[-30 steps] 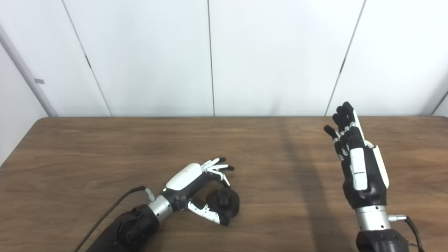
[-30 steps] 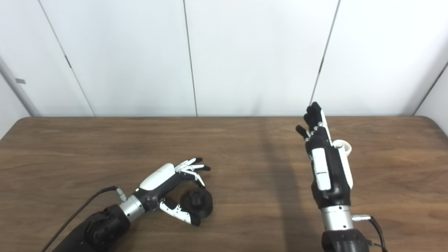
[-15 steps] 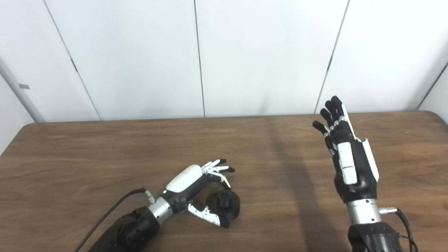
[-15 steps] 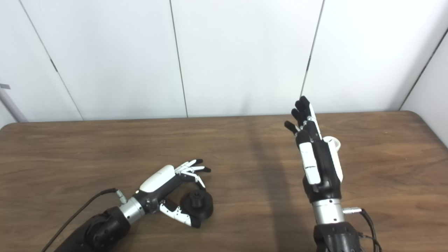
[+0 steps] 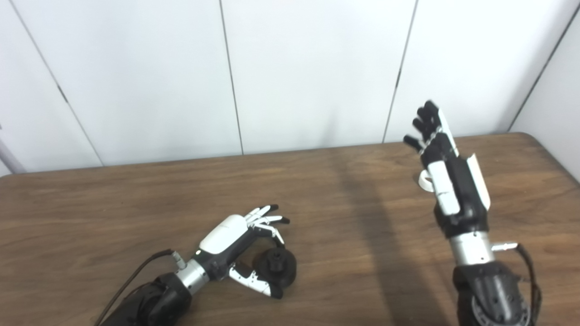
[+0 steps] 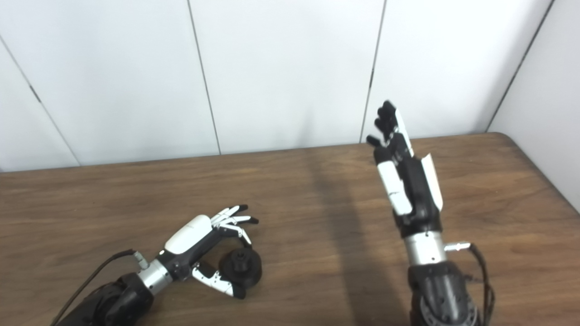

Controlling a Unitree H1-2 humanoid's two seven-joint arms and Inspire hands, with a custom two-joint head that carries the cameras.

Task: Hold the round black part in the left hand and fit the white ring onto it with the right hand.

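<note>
Down at the near left, the left hand (image 5: 235, 240) arches over the round black plastic part (image 5: 276, 268), which sits on the brown wooden worktop (image 5: 136, 203). The white fingers (image 5: 265, 216) spread above and beyond the part and the thumb curls in front of it. The part sits inside that cradle, and the thumb and index finger close on it from both sides, holding it.

Over on the right, the right hand (image 5: 446, 174) stands upright with its dark fingers (image 5: 428, 122) pointing up and slightly parted, holding nothing. And here is the relation that matters: the small white plastic ring (image 5: 425, 180) lies flat on the worktop, showing just at the left edge of that hand in the left eye view, partly hidden behind it. The ring sits low, below the fingers, which point away from it. The right hand is by far the nearer one, and I judge it must tip forward and down to get the fingers round the ring.
</note>
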